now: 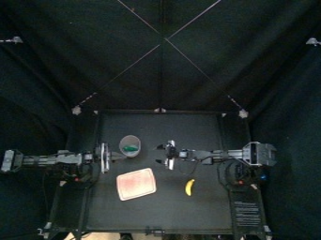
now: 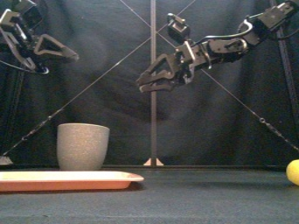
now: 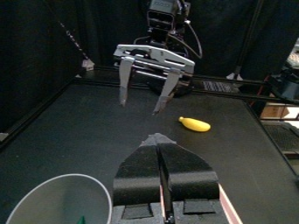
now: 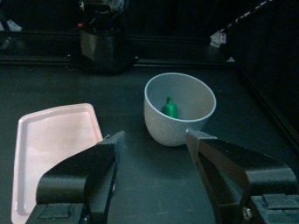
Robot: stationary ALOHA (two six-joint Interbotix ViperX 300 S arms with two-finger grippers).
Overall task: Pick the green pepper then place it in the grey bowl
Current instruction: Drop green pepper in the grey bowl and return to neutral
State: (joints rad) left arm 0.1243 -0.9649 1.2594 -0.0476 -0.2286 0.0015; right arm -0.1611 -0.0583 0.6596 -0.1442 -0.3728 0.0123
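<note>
This looks like a robotics lab, with a test booth set up for trials. Black curtains (image 1: 75,56) hang behind and to both sides of a small black table (image 1: 201,202). Two black robot arms are mounted at its edges, the left arm (image 1: 51,160) at 9 o'clock and the right arm (image 1: 232,155) at 3 o'clock. On the table there are only toy-like props: a grey cup (image 1: 130,143) at 11 o'clock, a flat pink tray (image 1: 137,185) at 8 o'clock and a small yellow toy (image 1: 190,187) at 4 o'clock.

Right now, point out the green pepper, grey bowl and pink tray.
green pepper (image 4: 170,108), right wrist view, its middle.
grey bowl (image 2: 82,149), front view, outer wall.
pink tray (image 2: 65,178), front view, front rim.
</note>
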